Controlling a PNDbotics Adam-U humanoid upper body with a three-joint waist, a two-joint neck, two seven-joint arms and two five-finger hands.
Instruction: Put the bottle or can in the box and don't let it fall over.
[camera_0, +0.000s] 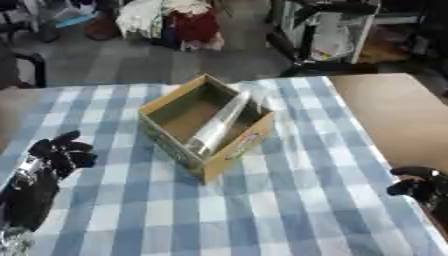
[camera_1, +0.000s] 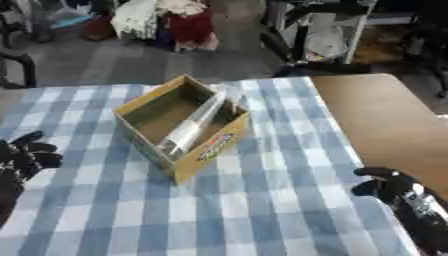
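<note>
One clear plastic bottle (camera_0: 220, 123) lies tilted inside the open cardboard box (camera_0: 229, 150), its lower end down near the box's near wall and its upper end leaning on the far right rim; not upright. Cap and label hard to make out, just a pale see-through shape with a whitish band. The box sits askew near the far middle of the blue-and-white checked tablecloth (camera_0: 262, 210), one corner pointing toward the near edge; print on its side wall unreadable. Left hand (camera_0: 59, 152) rests by the cloth's left edge, fingers curled, holding nothing, well apart from the box; the left eye view shows it whole with the forearm, the right eye view cuts it off at the frame's left edge. Right hand (camera_1: 385, 186) sits at the cloth's near right corner, fingers curled inward, empty too; right eye view shows hand plus forearm, left eye view only the dark fingers at the frame edge. Bare wooden tabletop (camera_1: 385, 120) shows right of the cloth. Background clutter past the far edge is too blurred to name.
</note>
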